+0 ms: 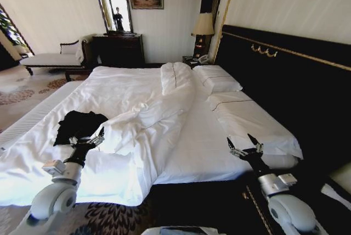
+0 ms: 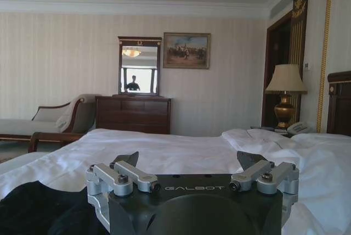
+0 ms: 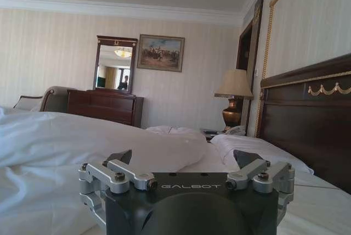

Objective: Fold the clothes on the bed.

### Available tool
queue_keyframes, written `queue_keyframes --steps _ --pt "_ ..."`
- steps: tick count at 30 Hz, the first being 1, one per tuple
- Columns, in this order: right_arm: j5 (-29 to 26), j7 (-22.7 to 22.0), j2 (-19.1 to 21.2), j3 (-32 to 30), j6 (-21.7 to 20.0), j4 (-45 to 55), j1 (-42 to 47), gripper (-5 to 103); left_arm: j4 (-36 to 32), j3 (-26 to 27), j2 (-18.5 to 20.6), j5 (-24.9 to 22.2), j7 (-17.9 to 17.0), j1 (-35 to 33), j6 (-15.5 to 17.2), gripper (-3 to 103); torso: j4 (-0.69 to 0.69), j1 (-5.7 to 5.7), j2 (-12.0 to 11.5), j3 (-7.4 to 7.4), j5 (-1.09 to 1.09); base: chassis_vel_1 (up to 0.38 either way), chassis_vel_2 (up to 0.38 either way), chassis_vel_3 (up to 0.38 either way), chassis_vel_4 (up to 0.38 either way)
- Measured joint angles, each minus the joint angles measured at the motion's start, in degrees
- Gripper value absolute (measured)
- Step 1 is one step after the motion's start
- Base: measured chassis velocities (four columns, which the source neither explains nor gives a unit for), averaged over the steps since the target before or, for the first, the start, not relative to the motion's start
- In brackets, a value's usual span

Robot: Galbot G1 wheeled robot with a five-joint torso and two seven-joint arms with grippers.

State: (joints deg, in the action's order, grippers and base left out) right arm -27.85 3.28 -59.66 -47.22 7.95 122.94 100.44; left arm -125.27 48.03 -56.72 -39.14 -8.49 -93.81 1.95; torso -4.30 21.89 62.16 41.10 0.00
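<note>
Folding not begun; the clothes [image 1: 78, 126] lie crumpled on the bed [image 1: 197, 147], just beyond the left gripper [image 1: 86, 139]'s spread, apparently empty fingers; right gripper [image 1: 245, 148] likewise spread, empty.

Left tool [image 2: 189, 161] spread above bed [image 2: 164, 150], black clothes [image 2: 38, 210] beside

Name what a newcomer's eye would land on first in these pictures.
The crumpled black T-shirt stands out against the white duvet near the bed's foot edge, with the open left gripper right beside it. Across the bed, the open right gripper hovers by the tall dark headboard.
</note>
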Motion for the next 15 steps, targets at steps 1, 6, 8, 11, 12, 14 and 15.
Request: queue_keyframes --steps 1,6,8,11,12,14,15 --pt "0.03 -0.03 -0.02 0.03 0.00 0.00 0.00 100 0.00 -0.03 -0.02 0.02 0.00 0.00 0.00 100 0.00 0.00 0.00 0.00 0.00 -0.106 0.117 0.119 -0.116" --pt "0.14 -0.34 0.01 0.25 0.01 -0.06 -0.17 100 0.33 -0.12 -0.12 0.06 0.05 -0.04 -0.14 100 -0.01 0.01 0.00 0.00 0.00 -0.106 0.091 0.103 -0.107" --pt "0.14 -0.47 0.02 0.27 0.01 -0.09 -0.23 100 0.35 -0.12 -0.12 0.00 0.09 -0.08 -0.28 100 -0.01 0.01 -0.01 0.00 0.00 -0.093 0.077 0.078 -0.086" --pt "0.19 -0.71 -0.04 0.29 0.01 -0.29 -0.29 100 0.33 -0.12 -0.12 -0.15 0.16 -0.24 -0.44 100 0.00 0.02 -0.01 0.01 0.01 -0.037 0.031 0.048 -0.045" --pt "0.21 -0.71 -0.09 0.29 0.01 -0.30 -0.27 100 0.33 -0.12 -0.12 -0.16 0.16 -0.24 -0.44 100 0.00 0.02 -0.01 0.01 0.01 0.000 0.000 0.000 0.000" --pt "0.27 -0.71 -0.17 0.29 0.01 -0.32 -0.23 100 0.33 -0.12 -0.15 -0.16 0.16 -0.22 -0.44 100 0.00 0.02 -0.01 0.01 0.00 0.000 0.000 0.000 0.000" --pt "0.36 -0.71 -0.26 0.30 0.01 -0.32 -0.18 100 0.35 -0.12 -0.16 -0.15 0.14 -0.20 -0.44 100 0.00 0.01 -0.01 0.01 -0.01 0.000 0.000 0.000 0.000"
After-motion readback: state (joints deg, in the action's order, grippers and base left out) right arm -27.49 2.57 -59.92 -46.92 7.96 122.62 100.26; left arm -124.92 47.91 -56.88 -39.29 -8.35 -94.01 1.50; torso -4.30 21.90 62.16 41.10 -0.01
